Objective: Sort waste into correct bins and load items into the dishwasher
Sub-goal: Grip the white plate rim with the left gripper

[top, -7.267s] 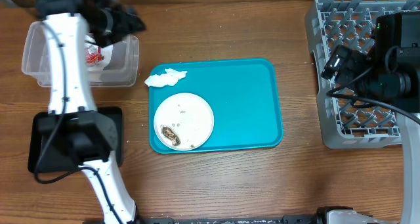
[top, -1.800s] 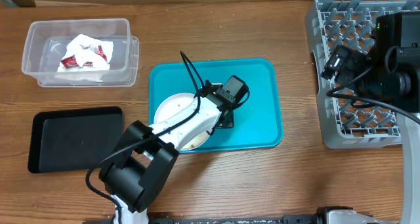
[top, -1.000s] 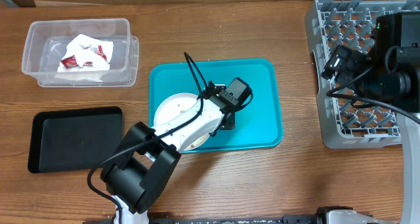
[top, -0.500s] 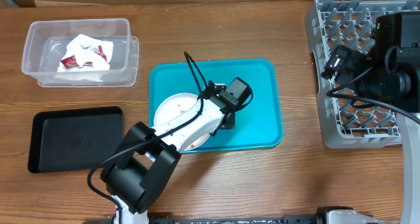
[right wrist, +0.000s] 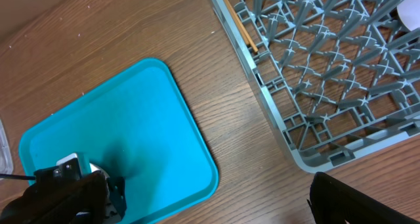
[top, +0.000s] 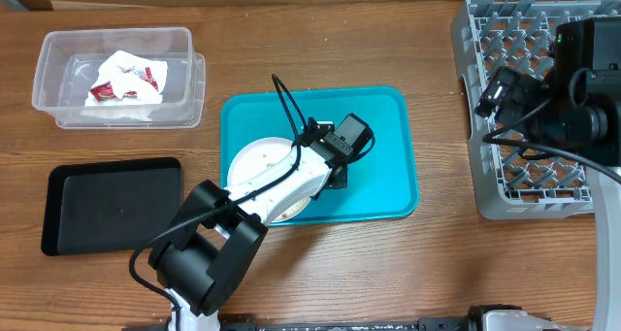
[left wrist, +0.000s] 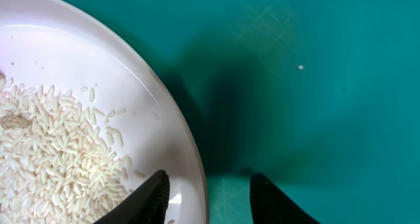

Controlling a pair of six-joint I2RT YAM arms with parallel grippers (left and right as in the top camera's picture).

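Observation:
A white plate [top: 254, 161] with loose rice [left wrist: 52, 152] lies on the left side of the teal serving tray [top: 378, 137]. My left gripper [top: 335, 171] is open and low over the plate's right rim. In the left wrist view [left wrist: 209, 198] one finger is over the plate [left wrist: 98, 66] and the other over the tray, with the rim between them. The clear tub [top: 58, 113] holds the crumpled napkin [top: 121, 69] and the red wrapper [top: 102, 90]. The black tray [top: 107, 205] is bare. My right gripper [top: 500, 93] is open and empty over the grey dish rack [top: 505, 190]. A chopstick [right wrist: 241, 28] lies in the rack.
The rack [right wrist: 315, 86] fills the right edge of the table. The teal tray [right wrist: 131, 132] has bare surface to the right of the plate. A stray rice grain [left wrist: 300, 67] lies on the tray. My left arm's cable arches over the tray's far edge.
Since seven seconds ago the napkin went from the teal tray into the tub, and my left arm moved from the tub to the plate's rim. Over the last second nothing moved.

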